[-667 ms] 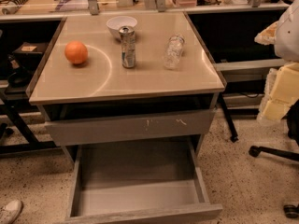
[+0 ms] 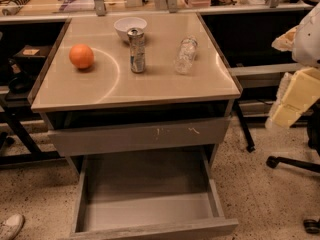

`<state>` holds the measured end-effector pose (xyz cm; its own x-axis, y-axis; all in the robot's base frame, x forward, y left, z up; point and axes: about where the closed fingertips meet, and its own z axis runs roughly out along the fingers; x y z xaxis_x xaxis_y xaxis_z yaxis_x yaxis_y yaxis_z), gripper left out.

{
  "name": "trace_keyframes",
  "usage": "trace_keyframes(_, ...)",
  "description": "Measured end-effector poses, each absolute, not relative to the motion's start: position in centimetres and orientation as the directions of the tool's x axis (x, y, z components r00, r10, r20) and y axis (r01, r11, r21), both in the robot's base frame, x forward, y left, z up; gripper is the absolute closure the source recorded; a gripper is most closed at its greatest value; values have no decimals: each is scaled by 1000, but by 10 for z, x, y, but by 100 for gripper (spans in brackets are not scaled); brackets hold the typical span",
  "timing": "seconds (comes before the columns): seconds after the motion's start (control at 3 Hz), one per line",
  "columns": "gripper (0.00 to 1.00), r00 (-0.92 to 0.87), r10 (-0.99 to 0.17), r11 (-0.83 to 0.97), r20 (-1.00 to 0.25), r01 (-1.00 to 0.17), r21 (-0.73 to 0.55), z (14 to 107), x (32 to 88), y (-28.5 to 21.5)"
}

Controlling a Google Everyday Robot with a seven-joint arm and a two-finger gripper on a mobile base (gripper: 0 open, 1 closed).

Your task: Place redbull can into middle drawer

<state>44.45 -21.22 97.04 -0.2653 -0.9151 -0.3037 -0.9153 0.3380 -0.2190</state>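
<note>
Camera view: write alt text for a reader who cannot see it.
A redbull can stands on a tabletop between an orange and a plastic bottle, a white bowl behind it. Below, the middle drawer is pulled open; the gripper is at the right edge, away from the can.

The gripper (image 2: 296,100) hangs at the right edge beside the desk (image 2: 125,91), and that edge cuts it off, so its shape is unclear. Below and left of the jaws, the middle drawer (image 2: 150,230) has its front cut by the bottom edge. Far left of the jaws, a white shoe (image 2: 10,226) is cut off at the corner.
</note>
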Motion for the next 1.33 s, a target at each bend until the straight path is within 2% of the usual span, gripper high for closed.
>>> trace_keyframes(0.67,0,-305,-818,420,-487,-896,-144,959,486,-185)
trace_keyframes(1.33,0,-300,-804,424,-514,-895,-141,957,489,-182)
